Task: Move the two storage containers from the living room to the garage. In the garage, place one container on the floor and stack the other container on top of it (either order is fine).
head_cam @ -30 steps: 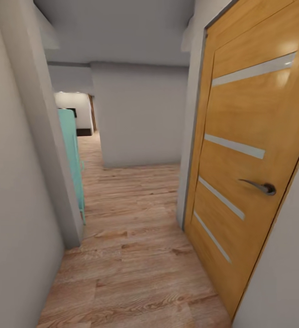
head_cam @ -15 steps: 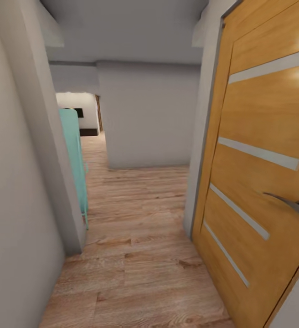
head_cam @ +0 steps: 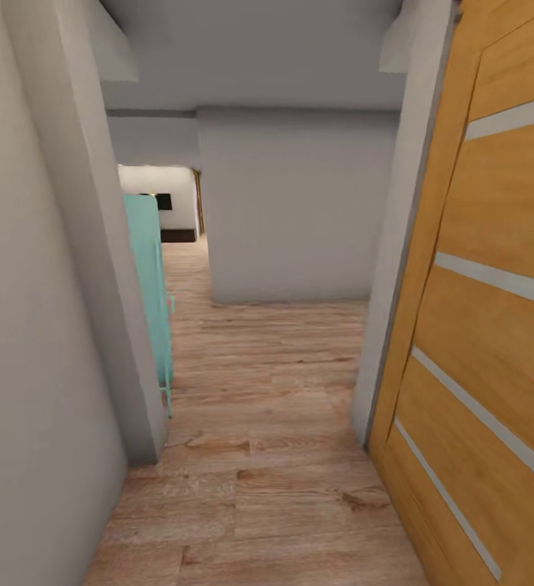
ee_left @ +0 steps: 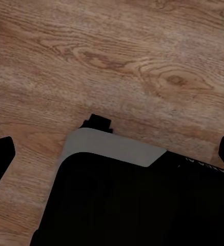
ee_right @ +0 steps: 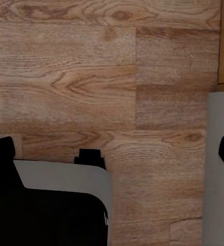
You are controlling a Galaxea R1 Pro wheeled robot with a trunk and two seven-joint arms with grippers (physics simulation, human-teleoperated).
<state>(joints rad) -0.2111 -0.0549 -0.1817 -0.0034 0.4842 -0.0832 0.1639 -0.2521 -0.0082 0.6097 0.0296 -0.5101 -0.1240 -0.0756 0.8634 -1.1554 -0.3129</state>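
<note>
The two storage containers are out of view, and so is the garage. I am in a narrow hallway with light wood-plank flooring point(head_cam: 259, 456). In the left wrist view my left gripper point(ee_left: 112, 156) is open, its dark fingertips point(ee_left: 0, 156) wide apart at the picture's edges, with nothing held between them. The right wrist view has my right gripper point(ee_right: 114, 154) open too, fingertips point(ee_right: 1, 151) far apart over the planks. Under each gripper lies my own black and grey base point(ee_left: 137, 200).
A tall orange wooden door point(head_cam: 495, 325) with pale strips stands close on the right. A grey wall corner point(head_cam: 96, 268) crowds the left, with a teal panel point(head_cam: 149, 277) behind it. A grey wall point(head_cam: 291, 212) closes the hallway ahead; a passage point(head_cam: 181, 244) opens at the far left.
The whole head view has shifted as I rolled forward: the orange door looms larger at the right and its handle has slid out of the picture. The far wall is nearer.
</note>
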